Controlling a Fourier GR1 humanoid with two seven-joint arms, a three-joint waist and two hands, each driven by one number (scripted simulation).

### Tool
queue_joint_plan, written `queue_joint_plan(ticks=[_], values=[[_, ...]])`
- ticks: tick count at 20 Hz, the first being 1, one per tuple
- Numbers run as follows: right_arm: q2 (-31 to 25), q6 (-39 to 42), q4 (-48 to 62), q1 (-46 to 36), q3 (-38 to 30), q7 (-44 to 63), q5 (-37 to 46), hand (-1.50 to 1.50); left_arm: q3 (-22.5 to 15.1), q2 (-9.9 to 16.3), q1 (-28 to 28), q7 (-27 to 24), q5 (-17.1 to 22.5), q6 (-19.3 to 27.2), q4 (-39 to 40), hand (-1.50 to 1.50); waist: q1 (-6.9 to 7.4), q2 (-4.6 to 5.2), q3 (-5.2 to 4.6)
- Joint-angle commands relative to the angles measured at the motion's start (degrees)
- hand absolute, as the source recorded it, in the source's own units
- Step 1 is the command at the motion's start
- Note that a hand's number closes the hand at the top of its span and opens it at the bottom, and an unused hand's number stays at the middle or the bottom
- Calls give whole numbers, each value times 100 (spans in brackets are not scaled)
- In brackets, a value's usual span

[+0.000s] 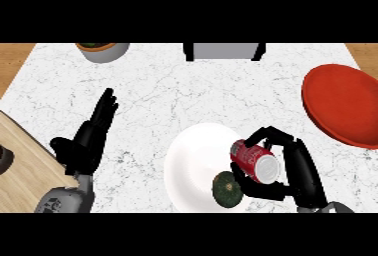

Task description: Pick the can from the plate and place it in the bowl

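I had my right hand [291, 167] curled round the red can [253, 161], which lay tipped over the white plate [193, 160] by a dark green round thing [226, 189]. It was grabbed, not moved; the shiny red bowl [341, 104] waited well apart. My left hand [92, 132] rested, fingers straight.

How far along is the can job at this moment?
Done: the right hand has curled round the red can. In hand: the can is tilted at the white plate's right edge, beside a dark green round item. Left: carrying it to the red bowl and releasing. The left hand rests open.
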Motion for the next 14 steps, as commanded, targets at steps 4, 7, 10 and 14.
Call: queue_joint_plan(ticks=[4,7,10,14], values=[[-763,49,-1670,-321,-579,1845,1229,150,112,97,191,-65,66,-153,-89,0,-9,-17,-18],[-1095,620,-2063,-652,-1180,2658,1244,150,197,137,198,-125,180,-304,-35,0,28,-4,-16],[-1353,1173,-2631,-823,-1424,3723,1427,150,73,-38,133,-309,-2,-194,211,0,-15,-7,-17],[-1153,1685,-2174,-1549,-2171,4102,1169,150,119,-151,-185,-41,9,-154,246,0,62,20,-7]])
